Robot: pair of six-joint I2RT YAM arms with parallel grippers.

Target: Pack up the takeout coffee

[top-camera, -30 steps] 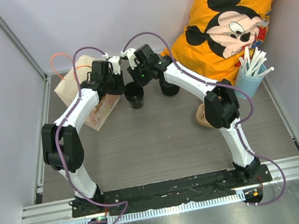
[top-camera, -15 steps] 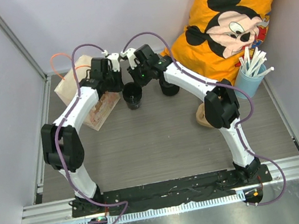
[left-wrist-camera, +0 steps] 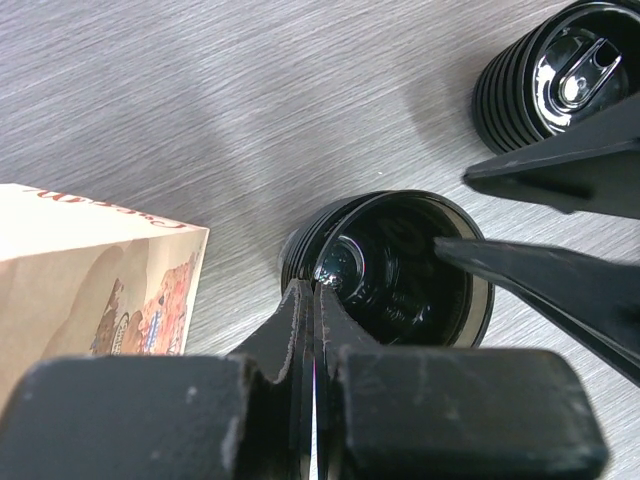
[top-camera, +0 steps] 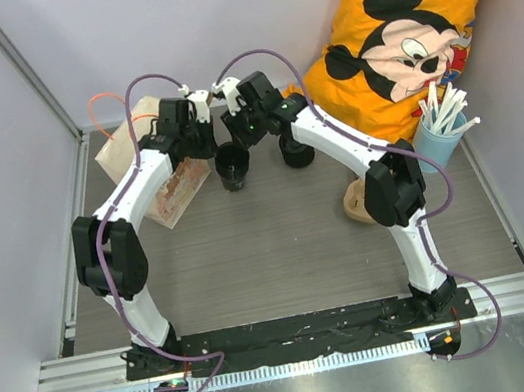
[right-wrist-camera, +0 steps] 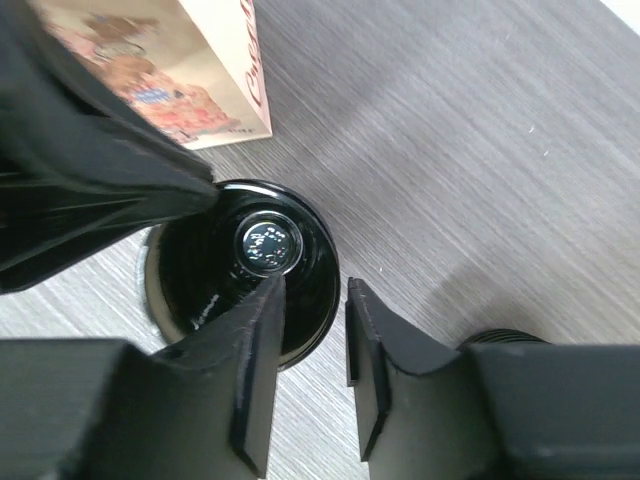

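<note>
The small black tapered disposable cup [top-camera: 233, 165] is held upright and lidless above the grey wood-grain table [top-camera: 282, 253]. It is at the far side between the two arms, just beside the printed end of the brown paper bag [top-camera: 138, 157] on its left. A ribbed black cup with a glossy lid [left-wrist-camera: 560, 75] stands near it on the right, apart from it. Both arms reach over the open cup from opposite sides. This looks like a grip being settled at the rim so the cup can be carried toward the bag.

The left hand [left-wrist-camera: 315, 292] has its fingers pressed together at the near-left part of the rim. One finger is outside the wall and one just inside, so the hand appears clamped on the thin wall. The right hand [right-wrist-camera: 313, 285] straddles another part of the rim with its fingers apart. One finger hangs over the dark inside and the other is outside, with a clear gap and no pinch visible. I judge that the left hand has the cup and the right hand is free of it.
</note>
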